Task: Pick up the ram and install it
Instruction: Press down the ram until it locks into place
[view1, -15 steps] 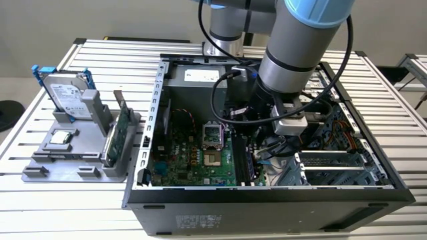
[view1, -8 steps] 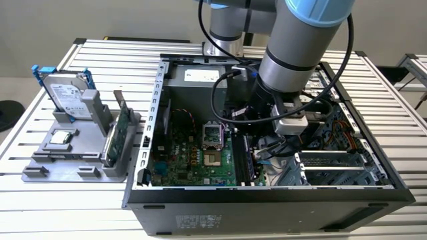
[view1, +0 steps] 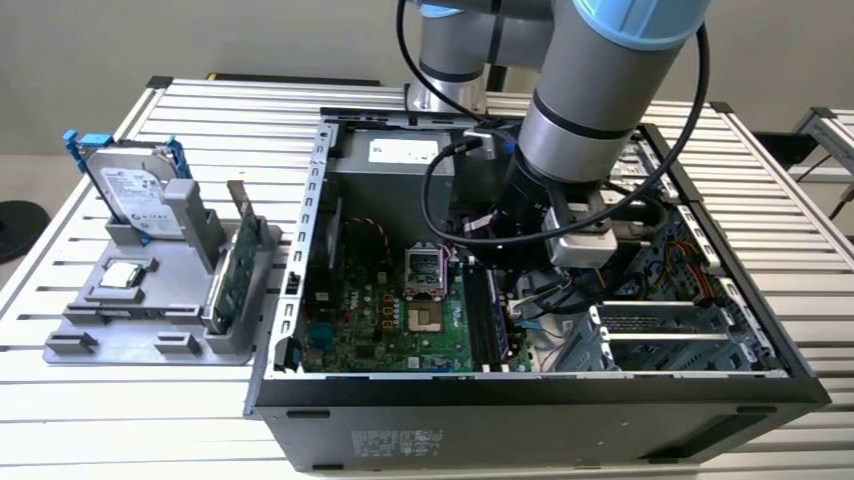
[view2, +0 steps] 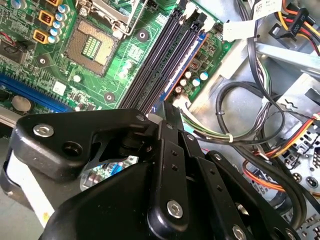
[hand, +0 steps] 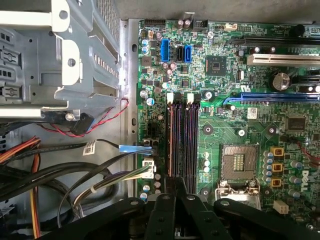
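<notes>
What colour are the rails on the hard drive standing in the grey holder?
Blue rails on the silver hard drive, clearest in the exterior view.

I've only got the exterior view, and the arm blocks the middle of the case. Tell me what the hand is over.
Observer: In the first wrist view, the hand is over one end of the memory slots, which run in two pairs.
Operator: Describe the slots' other end.
Observer: White latches cap each pair there.
Operator: Report what lies on the side away from the processor socket.
Observer: Coloured wires run in past the board's edge, ending in a white plug close beside the slots.
</notes>
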